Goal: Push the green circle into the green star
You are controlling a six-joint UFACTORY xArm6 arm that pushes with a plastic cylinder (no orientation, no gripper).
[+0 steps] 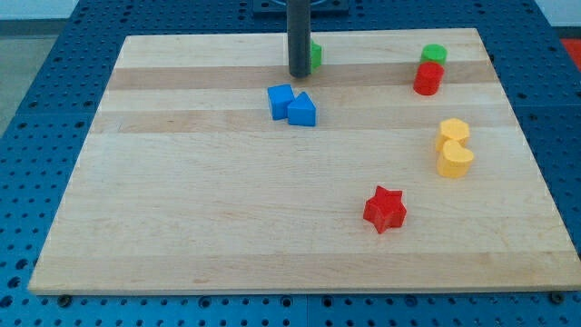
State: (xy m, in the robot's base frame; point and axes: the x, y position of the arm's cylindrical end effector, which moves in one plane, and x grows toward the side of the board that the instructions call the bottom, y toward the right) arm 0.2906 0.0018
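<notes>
My tip [299, 74] rests on the board near the view's top centre. A green block [315, 55], mostly hidden behind the rod, touches its right side; its shape cannot be made out. A green circle [433, 54] sits at the view's top right, well to the right of my tip, touching a red cylinder [428, 79] just below it.
Two blue blocks, a cube [280, 100] and a triangular one [302, 110], lie just below my tip. Two yellow blocks [453, 133] [455, 159] sit at the right. A red star [384, 209] lies lower centre-right. The wooden board [182, 200] has blue pegboard around it.
</notes>
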